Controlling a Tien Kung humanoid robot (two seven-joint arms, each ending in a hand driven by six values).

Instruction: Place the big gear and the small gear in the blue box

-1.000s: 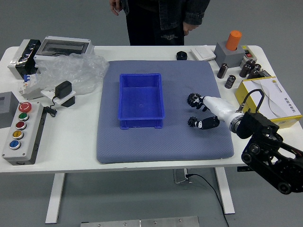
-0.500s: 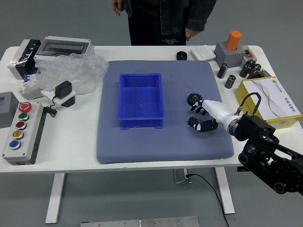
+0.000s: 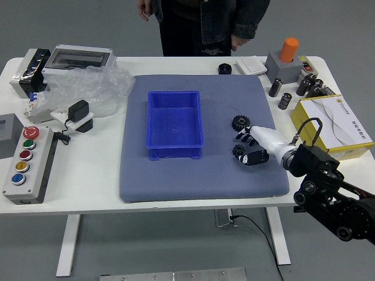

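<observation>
On the worktop (image 3: 82, 193), a stretch of mat (image 3: 176, 182) separated the blue box (image 3: 173, 120) from big gear (image 3: 239, 122) and small gear (image 3: 238, 150), both just off the right robot hand's (image 3: 269, 140) tips (contact unclear), hand wide, reaching inward over the mat's right edge.

Glossy blue plastic makes up the box (image 3: 174, 124) at centre. Crinkled, clear plastic film (image 3: 88, 91) shines at upper left. The mat (image 3: 176, 181) looks matt.
</observation>
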